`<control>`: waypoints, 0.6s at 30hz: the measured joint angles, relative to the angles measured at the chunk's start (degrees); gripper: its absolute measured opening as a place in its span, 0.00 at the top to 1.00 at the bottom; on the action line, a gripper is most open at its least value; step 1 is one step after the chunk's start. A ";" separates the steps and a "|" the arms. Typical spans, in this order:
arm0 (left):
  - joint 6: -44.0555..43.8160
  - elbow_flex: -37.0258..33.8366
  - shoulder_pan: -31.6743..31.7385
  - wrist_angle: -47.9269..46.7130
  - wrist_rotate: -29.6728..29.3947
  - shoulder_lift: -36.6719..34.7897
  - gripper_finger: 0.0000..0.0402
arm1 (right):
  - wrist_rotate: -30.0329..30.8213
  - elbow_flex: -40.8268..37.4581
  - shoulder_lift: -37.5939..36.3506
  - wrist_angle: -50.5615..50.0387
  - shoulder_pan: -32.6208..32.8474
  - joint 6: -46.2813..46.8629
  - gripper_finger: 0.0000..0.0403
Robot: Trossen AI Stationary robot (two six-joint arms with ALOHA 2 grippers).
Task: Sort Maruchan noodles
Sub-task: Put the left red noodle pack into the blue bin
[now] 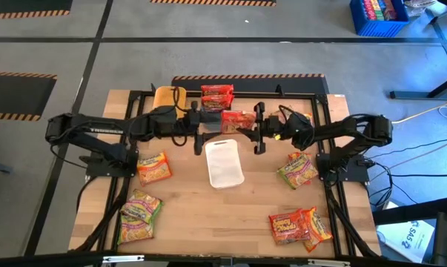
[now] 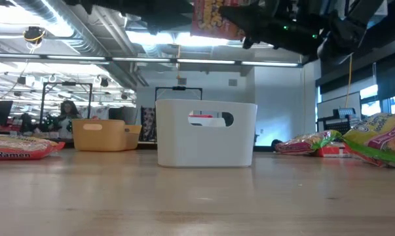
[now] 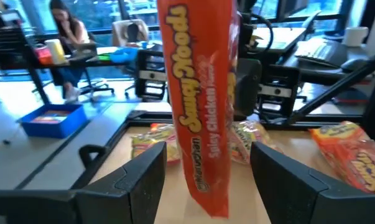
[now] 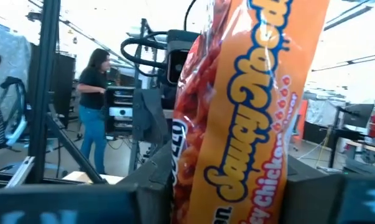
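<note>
Packet (image 1: 238,119), red-orange, pinched by R gripper (image 1: 257,130) midair; L gripper (image 1: 199,127) spread alongside.

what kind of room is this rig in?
Looks like a shared lab or open-plan workshop: exposed ceiling ducts, hazard-striped floor tape, and a person at a desk beyond the wooden table.

Packet (image 1: 238,119) midair between arms, behind tray (image 1: 224,163).
</note>
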 joint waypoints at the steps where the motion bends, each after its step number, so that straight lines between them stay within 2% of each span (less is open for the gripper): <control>1: -0.02 0.00 0.02 0.95 0.42 0.56 0.44 | -0.64 0.34 0.25 -0.08 0.00 0.01 0.71; 12: -1.46 0.00 0.02 8.81 1.63 4.65 0.44 | -1.93 3.03 0.81 -0.52 0.07 0.43 0.71; 18: -1.11 0.02 0.35 12.20 2.70 6.59 0.50 | -1.92 4.40 0.81 -2.54 0.07 0.43 0.69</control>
